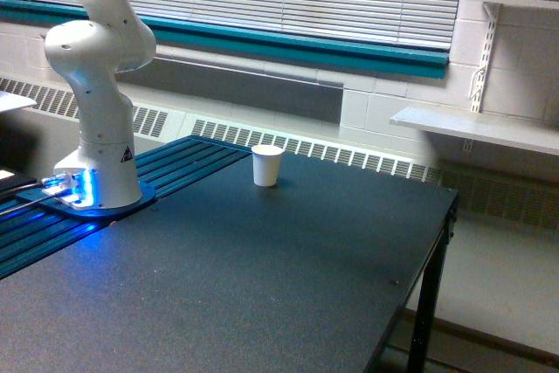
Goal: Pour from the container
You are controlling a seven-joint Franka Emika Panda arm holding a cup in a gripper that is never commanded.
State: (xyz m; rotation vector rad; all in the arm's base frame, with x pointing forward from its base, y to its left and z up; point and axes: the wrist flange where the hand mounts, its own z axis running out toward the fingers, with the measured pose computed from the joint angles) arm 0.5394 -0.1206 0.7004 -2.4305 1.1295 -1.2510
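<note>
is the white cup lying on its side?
No. The white cup stands upright, open end up, on the dark table, to the exterior view's right of the robot base.

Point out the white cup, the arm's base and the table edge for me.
white paper cup [267, 166], exterior view, middle of its side wall.
arm base [103, 183], exterior view, lower white housing above the blue-lit plate.
black table [410, 259], exterior view, bare top near its edge on the exterior view's right.

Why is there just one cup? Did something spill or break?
Nothing looks spilled or broken. The white paper cup stands upright on the dark table. The odd part: only the robot's base and part of its arm show, so its gripper is out of view.
</note>
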